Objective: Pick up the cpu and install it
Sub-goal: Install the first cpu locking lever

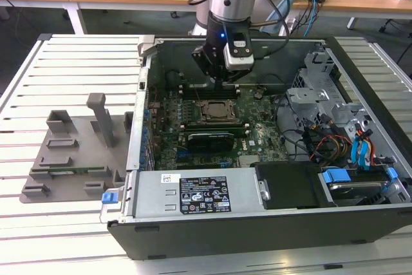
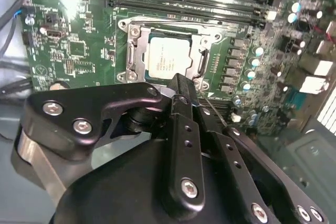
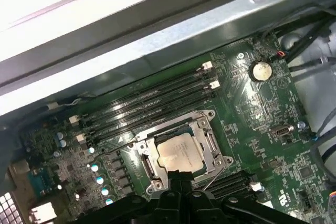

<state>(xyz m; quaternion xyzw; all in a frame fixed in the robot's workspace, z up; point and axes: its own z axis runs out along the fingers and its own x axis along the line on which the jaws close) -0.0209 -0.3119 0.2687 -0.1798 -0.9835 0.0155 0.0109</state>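
Lying flat within the silver socket frame on the motherboard, the cpu is seen with its pale metal lid upward. This placement is judged to be the seated one, since the chip can only be bedded square inside that frame. The gripper is held just above one edge of the socket frame with its fingers pressed together on nothing, which suits a chip resting on its own. Faint print is borne on the chip's lid, and a white label is fixed to a metal cover well apart from the socket frame, but neither can be made out reliably.
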